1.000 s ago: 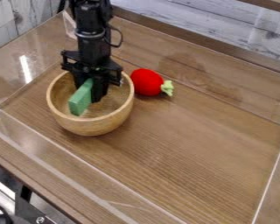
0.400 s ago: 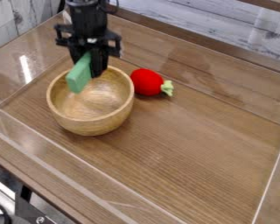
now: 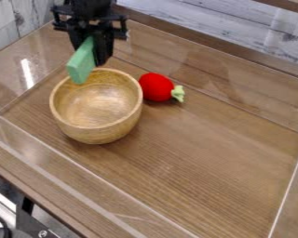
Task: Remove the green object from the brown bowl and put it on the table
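My gripper (image 3: 94, 48) hangs pointing down over the far left rim of the brown bowl (image 3: 98, 109), shut on the green object (image 3: 81, 63). The flat green block dangles tilted from the fingers, its lower end just above the bowl's rim and clear of the inside. The round wooden bowl sits on the table (image 3: 201, 158) at the left and holds nothing that I can see.
A red round toy fruit (image 3: 159, 88) with a green stem lies on the table just right of the bowl. Clear acrylic walls (image 3: 127, 209) run along the table's edges.
The gripper has risen straight up with the green block, lifting it from inside the bowl to above the rim. Bowl and red fruit have not moved.
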### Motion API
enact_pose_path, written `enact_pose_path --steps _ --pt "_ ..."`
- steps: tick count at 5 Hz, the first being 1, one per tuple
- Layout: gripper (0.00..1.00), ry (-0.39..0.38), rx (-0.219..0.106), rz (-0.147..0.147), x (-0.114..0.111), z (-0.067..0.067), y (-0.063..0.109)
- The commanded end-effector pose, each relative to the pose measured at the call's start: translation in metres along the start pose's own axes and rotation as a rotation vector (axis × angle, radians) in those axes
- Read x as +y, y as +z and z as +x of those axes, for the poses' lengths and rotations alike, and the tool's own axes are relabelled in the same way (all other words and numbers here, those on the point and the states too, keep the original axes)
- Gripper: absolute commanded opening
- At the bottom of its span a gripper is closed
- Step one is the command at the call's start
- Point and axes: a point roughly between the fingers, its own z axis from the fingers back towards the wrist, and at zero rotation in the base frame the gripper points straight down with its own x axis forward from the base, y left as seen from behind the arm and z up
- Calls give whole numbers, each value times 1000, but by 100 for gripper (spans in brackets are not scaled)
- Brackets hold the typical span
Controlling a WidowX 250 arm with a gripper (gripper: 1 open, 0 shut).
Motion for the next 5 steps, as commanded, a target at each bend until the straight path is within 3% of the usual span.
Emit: enact_pose_path --steps 1,2,3,4,5 --pt "0 -75 -54 -1 -14 -11 12" --pt "0 -145 -49 -3 -30 -28 4" --pt "0 -146 -52 0 -53 -41 -12" --pt "0 -138 -46 5 -85 -47 -36" --pt "0 -121 -35 20 -94 -50 -52"
